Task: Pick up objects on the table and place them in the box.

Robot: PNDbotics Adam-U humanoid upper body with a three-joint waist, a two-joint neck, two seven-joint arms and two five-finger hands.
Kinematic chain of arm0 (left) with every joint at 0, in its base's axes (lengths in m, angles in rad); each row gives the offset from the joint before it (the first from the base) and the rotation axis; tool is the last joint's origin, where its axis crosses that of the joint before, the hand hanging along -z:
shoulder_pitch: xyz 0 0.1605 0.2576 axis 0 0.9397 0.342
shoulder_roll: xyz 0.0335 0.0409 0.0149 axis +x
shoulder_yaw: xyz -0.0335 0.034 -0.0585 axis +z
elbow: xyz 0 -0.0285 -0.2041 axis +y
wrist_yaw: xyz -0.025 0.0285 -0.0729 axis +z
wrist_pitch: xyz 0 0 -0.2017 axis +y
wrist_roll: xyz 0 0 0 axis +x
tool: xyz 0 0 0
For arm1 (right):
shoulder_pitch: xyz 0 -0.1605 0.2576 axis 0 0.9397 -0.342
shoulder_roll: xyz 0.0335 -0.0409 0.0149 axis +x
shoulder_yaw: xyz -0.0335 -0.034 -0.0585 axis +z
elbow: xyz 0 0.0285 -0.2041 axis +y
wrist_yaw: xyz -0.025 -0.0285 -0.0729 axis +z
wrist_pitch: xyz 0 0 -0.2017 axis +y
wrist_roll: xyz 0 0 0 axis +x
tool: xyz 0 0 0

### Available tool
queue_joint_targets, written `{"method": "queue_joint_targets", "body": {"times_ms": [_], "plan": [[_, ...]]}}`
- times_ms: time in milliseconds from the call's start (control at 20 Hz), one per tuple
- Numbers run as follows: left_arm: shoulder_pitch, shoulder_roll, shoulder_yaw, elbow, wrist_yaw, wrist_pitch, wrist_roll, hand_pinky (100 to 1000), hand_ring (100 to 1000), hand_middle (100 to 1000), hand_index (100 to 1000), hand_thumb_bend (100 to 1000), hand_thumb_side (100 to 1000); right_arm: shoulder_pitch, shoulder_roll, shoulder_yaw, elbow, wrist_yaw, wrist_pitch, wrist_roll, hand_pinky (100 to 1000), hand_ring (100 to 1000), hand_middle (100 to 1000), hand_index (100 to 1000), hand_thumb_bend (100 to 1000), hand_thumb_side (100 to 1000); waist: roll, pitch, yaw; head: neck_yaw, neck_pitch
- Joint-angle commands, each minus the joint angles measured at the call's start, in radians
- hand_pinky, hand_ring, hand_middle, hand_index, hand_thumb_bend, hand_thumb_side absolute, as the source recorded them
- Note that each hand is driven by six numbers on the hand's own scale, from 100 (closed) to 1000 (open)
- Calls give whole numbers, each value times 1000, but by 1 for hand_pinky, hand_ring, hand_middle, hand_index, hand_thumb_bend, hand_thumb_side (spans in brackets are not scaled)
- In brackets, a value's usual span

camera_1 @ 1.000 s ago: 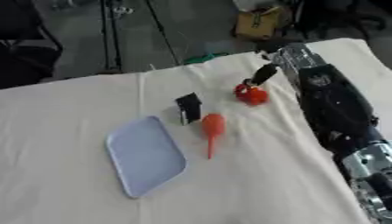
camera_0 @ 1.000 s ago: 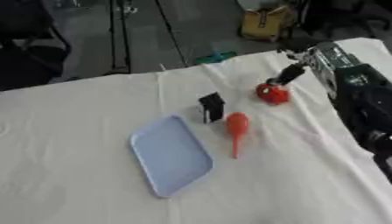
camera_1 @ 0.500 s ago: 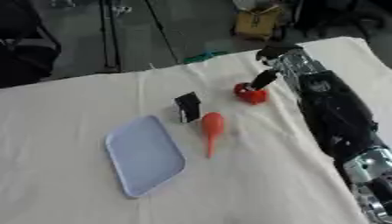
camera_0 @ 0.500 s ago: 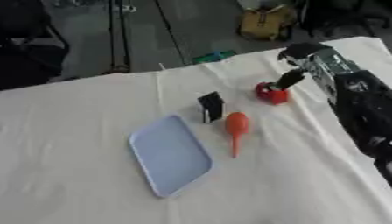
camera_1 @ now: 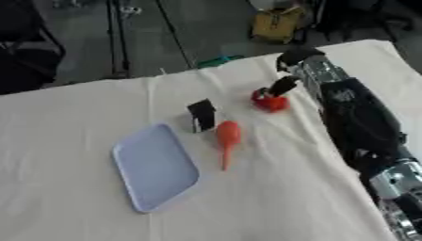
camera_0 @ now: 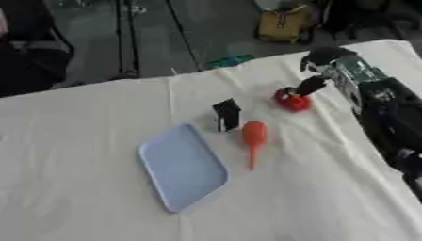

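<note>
The robot's right hand (camera_0: 323,70) reaches in from the far right edge of the white-clothed table (camera_0: 99,197), its dark fingers (camera_0: 312,85) curled down onto the small round red object (camera_0: 290,100), still open and not pinching it, though the blur leaves contact uncertain. Nearer centre lie an orange carrot-shaped toy (camera_0: 253,137), a small black-and-white block (camera_0: 227,114) just beside it, and the pale blue flat tray (camera_0: 183,166), apparently the receptacle, so the red object sits well apart from it.
</note>
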Motion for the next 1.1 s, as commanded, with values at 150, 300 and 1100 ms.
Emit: {"method": "queue_joint_targets", "body": {"times_ms": [150,300,1100], "plan": [[-12,19,10,-14,5,1,-6,805,856,844,770,100,853,-6,-35,30,-56,-30,13,8,937,939,746,858,450,756,-4,-15,1,4,-6],[-12,18,10,-14,5,1,-9,803,851,839,768,100,853,-7,-29,39,-66,-26,18,30,932,932,714,857,428,752,-4,-15,1,1,-8],[-12,13,12,-14,10,5,-19,797,842,831,762,100,845,10,-19,61,-121,-111,-3,196,846,879,803,901,454,549,-4,-14,-3,2,-14]]}}
